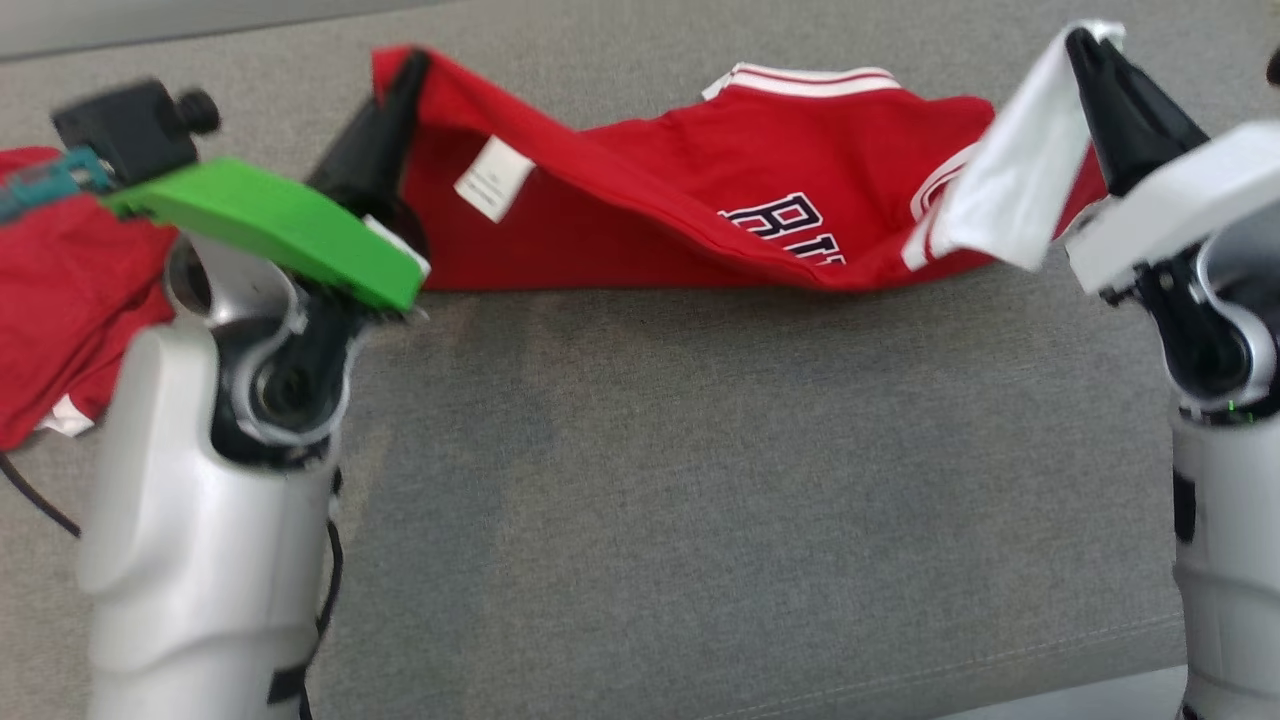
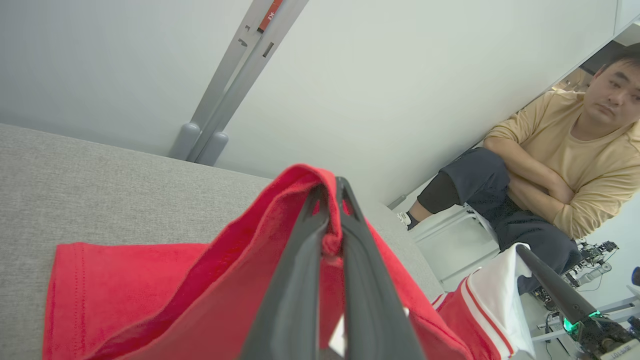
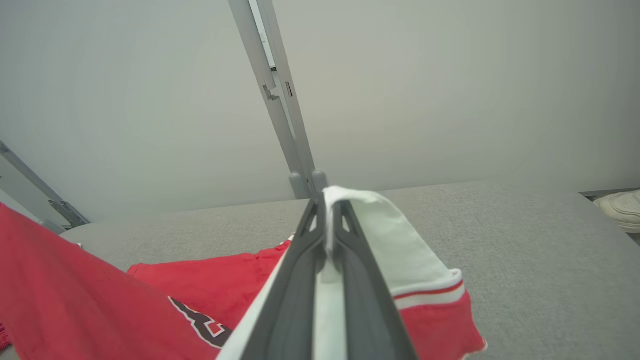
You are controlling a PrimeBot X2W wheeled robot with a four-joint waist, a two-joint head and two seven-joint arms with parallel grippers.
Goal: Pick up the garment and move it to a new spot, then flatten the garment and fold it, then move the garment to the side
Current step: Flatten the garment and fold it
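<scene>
while the left gripper (image 1: 405, 68) clamps a red edge and the right gripper (image 1: 1087, 42) clamps its white end, the garment (image 1: 650, 215) spans the far side of the grey cushion (image 1: 700, 480), middle sagging — held apart, probably, to stretch it flat.

Surface (image 1: 700, 480): grey woven fabric.
Wall (image 3: 475, 75): pale, plain.
Rail (image 3: 280, 105): grey metal, against the wall.
Person (image 2: 590, 165): seated, arms crossed.
Shoe (image 3: 620, 209): white, beyond the surface's edge.
</scene>
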